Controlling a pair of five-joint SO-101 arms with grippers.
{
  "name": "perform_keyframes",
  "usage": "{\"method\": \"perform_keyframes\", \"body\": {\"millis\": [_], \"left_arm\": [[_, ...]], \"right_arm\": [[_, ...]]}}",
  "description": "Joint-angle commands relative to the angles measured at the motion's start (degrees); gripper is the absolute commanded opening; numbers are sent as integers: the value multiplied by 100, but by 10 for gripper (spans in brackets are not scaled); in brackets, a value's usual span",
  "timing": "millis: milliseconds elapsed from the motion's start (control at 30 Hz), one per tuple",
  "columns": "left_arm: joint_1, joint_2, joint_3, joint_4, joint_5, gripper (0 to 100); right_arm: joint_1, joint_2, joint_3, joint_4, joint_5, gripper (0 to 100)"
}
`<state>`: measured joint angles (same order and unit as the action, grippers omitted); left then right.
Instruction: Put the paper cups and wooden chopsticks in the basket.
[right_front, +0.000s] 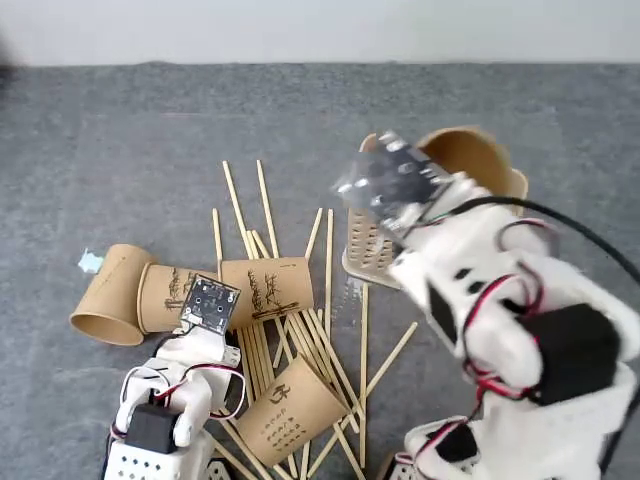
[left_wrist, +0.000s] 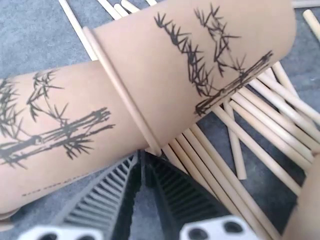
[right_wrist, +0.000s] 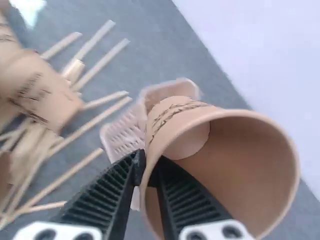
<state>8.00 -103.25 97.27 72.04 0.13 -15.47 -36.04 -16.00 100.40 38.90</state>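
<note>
A grey felt-covered table (right_front: 120, 130) is strewn with wooden chopsticks (right_front: 328, 260) and paper cups printed with black bamboo. On the right side, the right arm's gripper (right_wrist: 145, 162) has its jaws clamped on the wall of one paper cup (right_wrist: 220, 150), with one finger inside the open mouth and one outside. It holds this cup (right_front: 470, 155) tilted just above the far edge of the basket (right_front: 368, 250). The basket is pale and slatted and sits near the middle of the table. I cannot tell whether the cup touches it. From the right wrist camera the basket (right_wrist: 122, 132) shows just behind the held cup, with loose chopsticks (right_wrist: 95, 120) lying on the felt past it. On the left side, a row of three cups (right_front: 175, 297) lies on its side, end to end and apparently slotted together, with the open mouth of the end cup facing the table's near edge. The left arm sits low at the near edge. Its gripper (left_wrist: 143, 162) has its jaws together with nothing between them, tips just beneath the raised rim of the row's right-hand cup (left_wrist: 200, 65). That cup rests across a bundle of chopsticks (left_wrist: 250, 135). A lone cup (right_front: 290, 410) lies on its side nearer the front, on top of more chopsticks. A small pale blue scrap (right_front: 90, 262) lies on the felt beside the row of cups.
</note>
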Motion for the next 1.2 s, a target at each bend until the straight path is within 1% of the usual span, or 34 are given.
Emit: {"method": "perform_keyframes", "body": {"millis": [0, 100, 200, 300, 533, 600, 700, 800, 933, 1033, 1167], "left_arm": [[18, -97, -84, 18, 0, 13], [18, -97, -84, 18, 0, 13], [18, -97, -84, 18, 0, 13], [18, -97, -84, 18, 0, 13], [18, -97, -84, 18, 0, 13], [18, -97, -84, 18, 0, 13], [18, -97, -84, 18, 0, 13], [18, -97, -84, 18, 0, 13], [18, -97, -84, 18, 0, 13], [18, -97, -84, 18, 0, 13], [18, -97, -84, 18, 0, 13]], "right_arm": [[760, 321, -255, 189, 369, 9], [1165, 514, -255, 189, 642, 9], [1411, 752, -246, 215, 809, 9], [1534, 1024, -246, 224, 818, 9], [1508, 1666, -246, 224, 809, 22], [1499, 1754, -246, 224, 800, 65], [1499, 1780, -255, 224, 747, 179], [1473, 1745, -299, 215, 308, 264], [1068, 1367, -352, 215, 132, 274], [558, 866, -290, 233, 105, 274], [-127, 251, 229, 251, -501, 273]]}}
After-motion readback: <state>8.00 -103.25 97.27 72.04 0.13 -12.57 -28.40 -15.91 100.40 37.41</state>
